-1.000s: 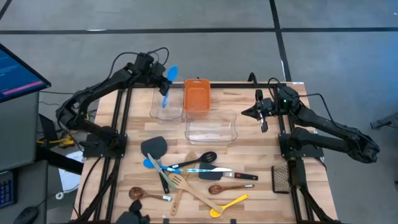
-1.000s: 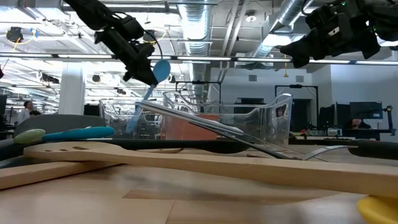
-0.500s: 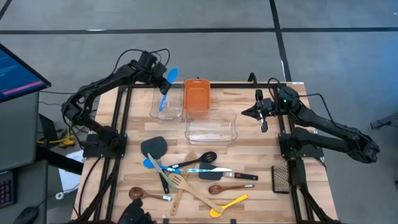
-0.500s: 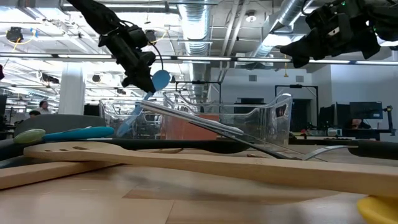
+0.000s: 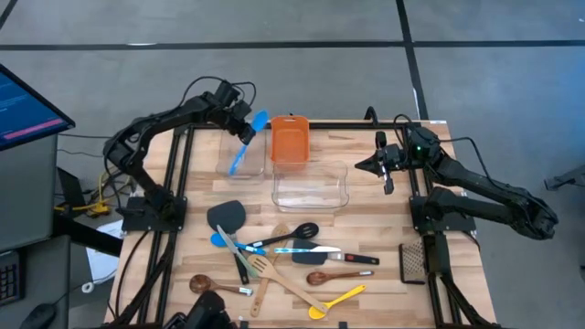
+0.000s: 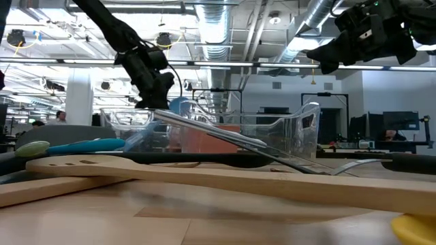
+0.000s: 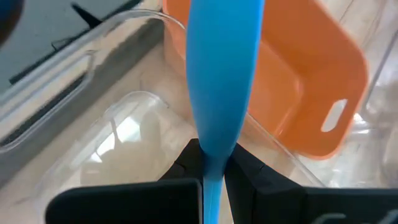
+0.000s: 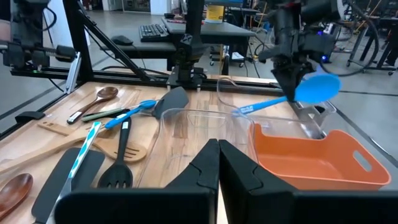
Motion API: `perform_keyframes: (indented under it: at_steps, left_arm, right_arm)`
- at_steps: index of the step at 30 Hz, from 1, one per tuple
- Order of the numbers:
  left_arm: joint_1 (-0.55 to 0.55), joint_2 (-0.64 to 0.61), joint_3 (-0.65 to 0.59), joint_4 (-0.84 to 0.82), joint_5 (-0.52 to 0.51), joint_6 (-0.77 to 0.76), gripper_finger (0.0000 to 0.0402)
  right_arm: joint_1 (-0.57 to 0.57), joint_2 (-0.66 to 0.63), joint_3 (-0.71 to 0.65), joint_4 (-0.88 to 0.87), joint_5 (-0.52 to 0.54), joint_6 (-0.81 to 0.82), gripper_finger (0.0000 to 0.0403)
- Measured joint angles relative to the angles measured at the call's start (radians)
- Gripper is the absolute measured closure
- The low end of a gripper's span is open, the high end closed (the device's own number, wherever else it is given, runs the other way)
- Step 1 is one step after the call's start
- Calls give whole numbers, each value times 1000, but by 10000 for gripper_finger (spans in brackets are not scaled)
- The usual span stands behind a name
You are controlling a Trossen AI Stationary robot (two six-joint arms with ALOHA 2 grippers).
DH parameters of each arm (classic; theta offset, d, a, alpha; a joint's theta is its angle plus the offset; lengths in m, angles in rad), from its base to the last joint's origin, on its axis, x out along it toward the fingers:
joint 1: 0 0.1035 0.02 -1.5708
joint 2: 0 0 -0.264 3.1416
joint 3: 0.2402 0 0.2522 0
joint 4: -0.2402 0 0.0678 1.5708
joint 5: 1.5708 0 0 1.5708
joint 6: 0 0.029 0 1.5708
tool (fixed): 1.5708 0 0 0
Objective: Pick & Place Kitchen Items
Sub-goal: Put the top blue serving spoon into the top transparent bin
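Over the far-left tub (image 5: 245,153), the left gripper (image 5: 244,122) has swung rightward and lower than a second ago, tilting the blue spoon (image 5: 245,144) so its handle now dips into the tub. Its jaws are pinched nearly shut on the spoon's neck, bowl uppermost beside the orange bin (image 5: 289,139). The handle tip seems to touch the tub floor, though glare hides it. The right gripper (image 5: 364,165) hangs closed and empty, unmoved, beside the larger tub (image 5: 311,186).
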Motion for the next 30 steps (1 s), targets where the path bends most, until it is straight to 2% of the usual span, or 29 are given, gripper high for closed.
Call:
perform_keyframes:
  at_steps: [14,22,30]
  left_arm:
    - [6,39,-1,13,-10,-3,371]
    - [6,39,-1,23,-78,-3,362]
    - [6,39,-1,30,-89,-20,359]
  right_arm:
    - [-1,0,0,0,3,-1,403]
    - [-1,0,0,-1,3,-2,403]
    - [-1,0,0,-8,3,-3,403]
